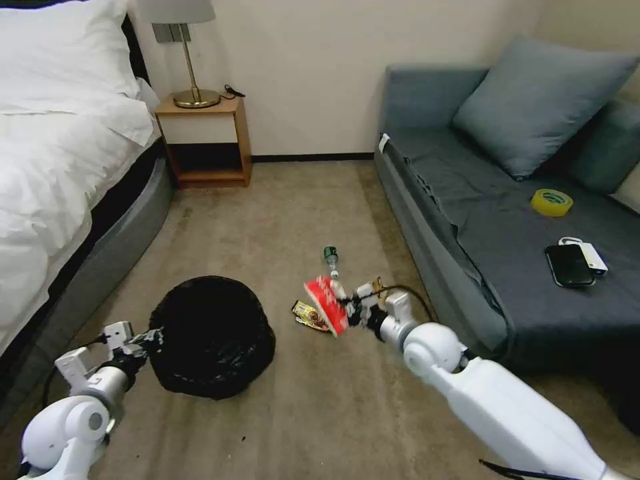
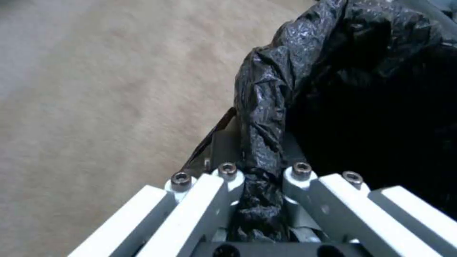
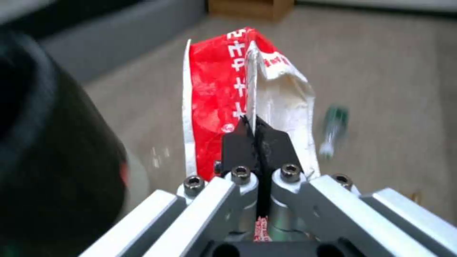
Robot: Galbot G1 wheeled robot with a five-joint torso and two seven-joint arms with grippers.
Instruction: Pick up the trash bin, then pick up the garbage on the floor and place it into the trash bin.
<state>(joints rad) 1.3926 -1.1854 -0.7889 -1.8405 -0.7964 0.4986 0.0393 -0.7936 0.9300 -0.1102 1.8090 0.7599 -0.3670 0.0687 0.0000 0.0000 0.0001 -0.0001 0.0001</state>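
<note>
R gripper (image 1: 351, 312), clamped on red-and-white snack packet (image 1: 327, 305), sits right of trash bin (image 1: 212, 337), whose rim L gripper (image 1: 148, 341) pinches.

Glossy crinkled plastic bin bag (image 2: 266, 107), matt carpet (image 1: 280, 220)

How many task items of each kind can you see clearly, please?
Trash bin: 1, gripped by the left gripper
Snack packet: 1, held by the right gripper
Foil wrapper: 1
Bottle: 1
Total: 4
</note>
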